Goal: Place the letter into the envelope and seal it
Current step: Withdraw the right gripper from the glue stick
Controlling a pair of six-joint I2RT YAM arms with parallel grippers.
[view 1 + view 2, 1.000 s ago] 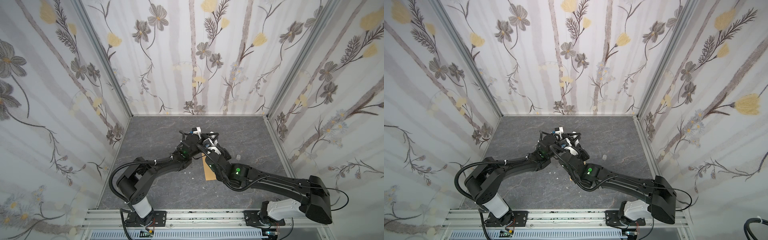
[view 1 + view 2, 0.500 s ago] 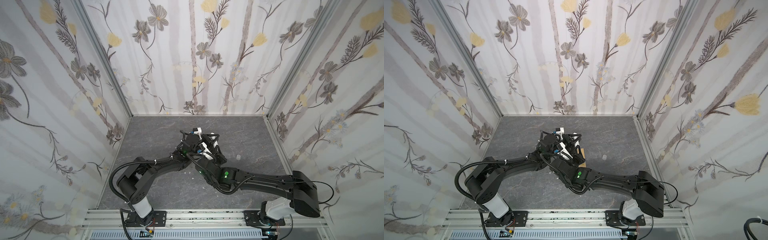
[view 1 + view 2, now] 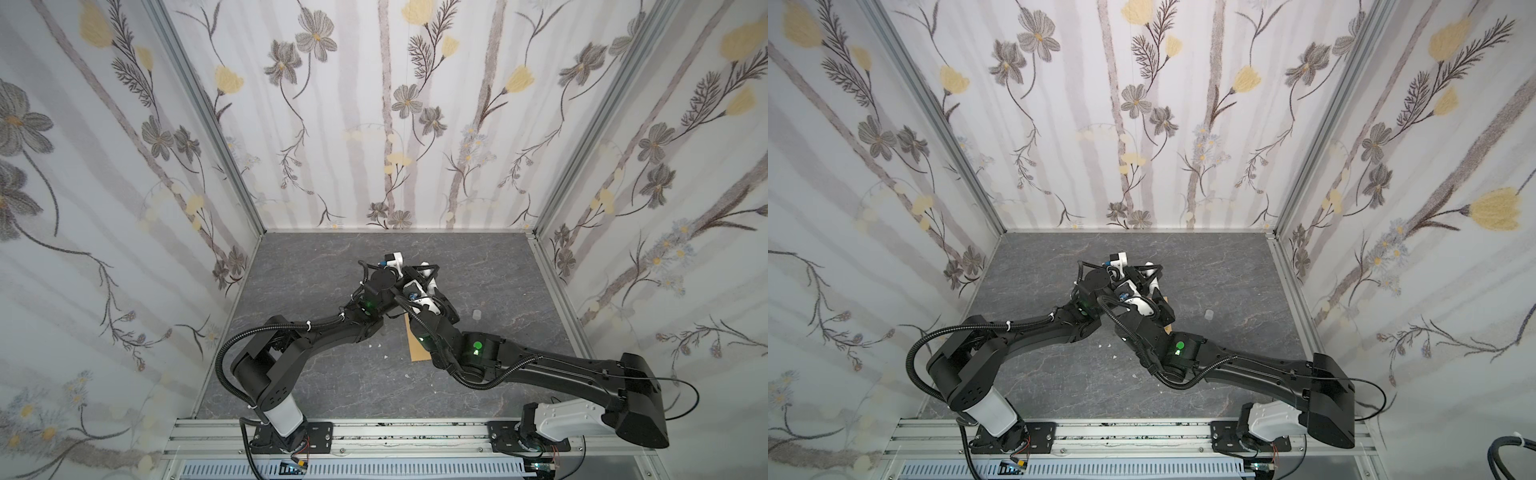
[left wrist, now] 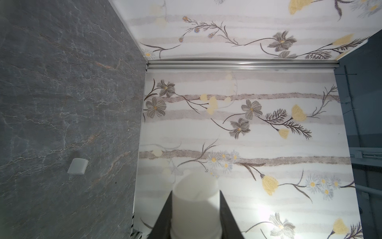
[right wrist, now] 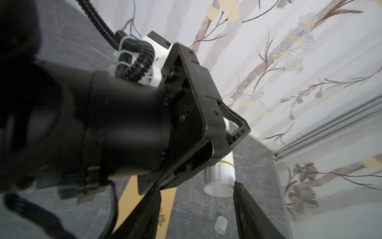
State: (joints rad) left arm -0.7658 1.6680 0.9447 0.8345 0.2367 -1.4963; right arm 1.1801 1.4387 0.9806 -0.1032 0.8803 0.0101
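L gripper [image 4: 195,192] is clamped on a white tube [image 4: 195,207], one finger each side, w/ the tube sticking out past the tips. In the R wrist view a thin yellow band [image 5: 226,163] rings the tube near its far end. Any lettering on it is too blurred to read.

R gripper [image 5: 196,187] has its jaws wide apart and grips nothing. The tube's end hangs just beside one of its fingers [image 5: 248,207], and the L gripper's black body sits right ahead of it, very close.

The envelope [image 3: 417,343], kraft brown, lies flat on the grey floor [image 3: 353,386] below the R gripper, partly under that arm's wrist. A small flower sticker [image 5: 163,217] shows on it by the other R finger, too blurred for detail. What's inside the envelope can't be told, and the letter can't be made out.

A small white cap [image 5: 220,225] lies on the floor apart from the envelope, beneath the gap btwn the R fingers and off to one side of the L gripper.
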